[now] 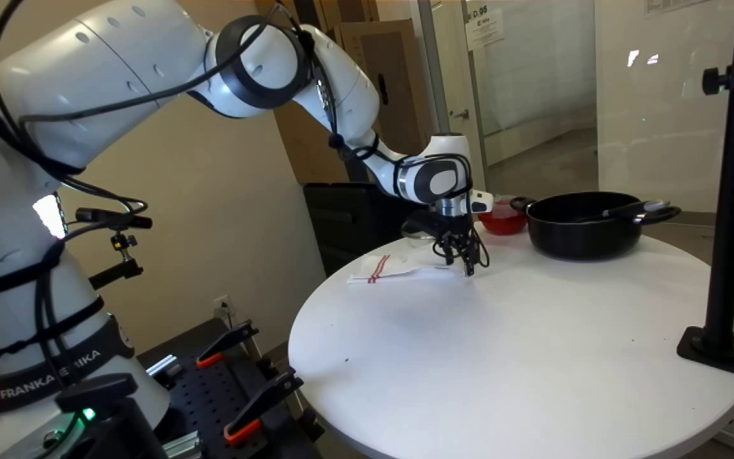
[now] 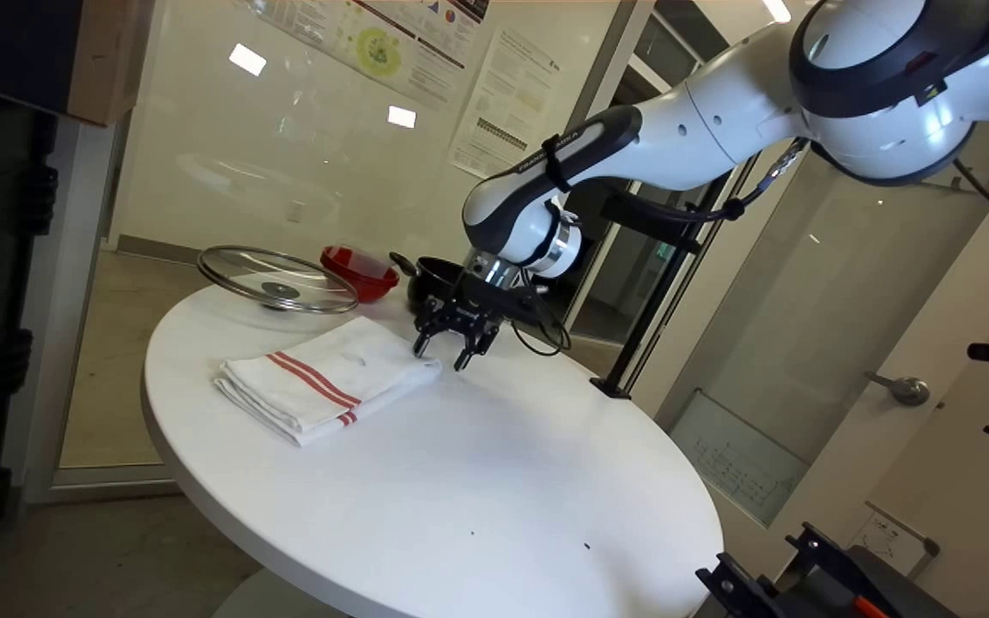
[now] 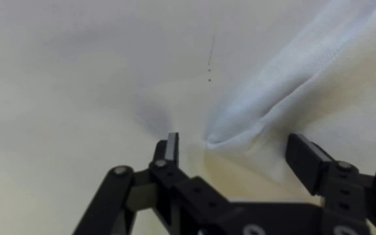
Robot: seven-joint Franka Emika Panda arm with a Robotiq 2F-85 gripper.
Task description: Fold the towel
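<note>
Dish towel is lying folded on the counter, a glass lid resting near it. The pincer is standing with jaws apart astride the towel's unstriped edge, holding nothing, presumably positioned for pinching that edge and folding further.
</note>
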